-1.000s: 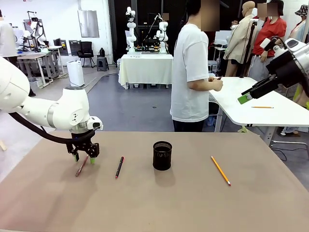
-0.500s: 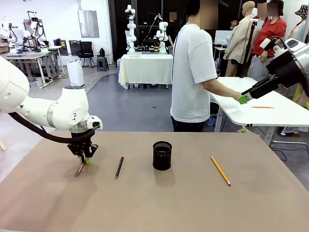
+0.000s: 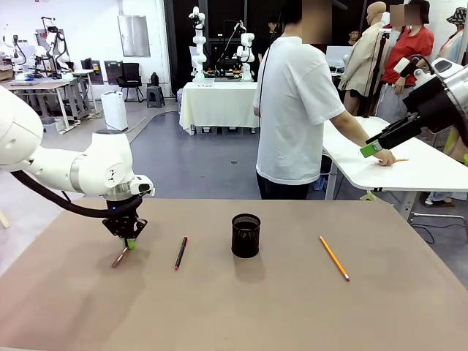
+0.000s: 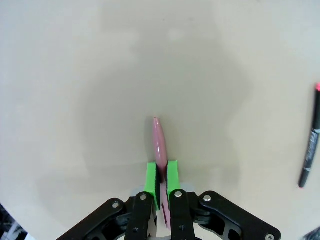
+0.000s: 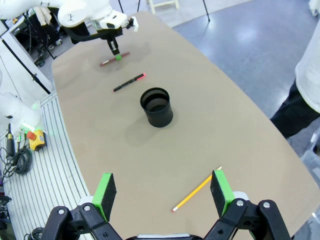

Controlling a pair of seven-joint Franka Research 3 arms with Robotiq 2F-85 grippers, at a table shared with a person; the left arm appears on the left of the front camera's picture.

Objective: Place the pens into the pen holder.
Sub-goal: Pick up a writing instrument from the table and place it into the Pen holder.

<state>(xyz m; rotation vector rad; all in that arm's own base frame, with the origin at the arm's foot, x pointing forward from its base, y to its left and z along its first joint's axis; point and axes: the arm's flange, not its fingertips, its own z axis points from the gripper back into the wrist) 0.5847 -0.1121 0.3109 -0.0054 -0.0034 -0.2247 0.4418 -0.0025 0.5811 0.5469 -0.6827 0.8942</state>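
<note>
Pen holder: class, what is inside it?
Nothing: the right wrist view looks into the pen holder and shows a bare dark bottom. Its near inner wall is hidden behind the rim.

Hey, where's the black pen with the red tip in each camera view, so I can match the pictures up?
Front view: the black pen lies left of the pen holder.
Left wrist view: the black pen is at the right edge.
Right wrist view: the black pen is up and left of the pen holder.
Shared landmark: the brownish-pink pen, clamped in the left gripper, is near it in all three views.
</note>
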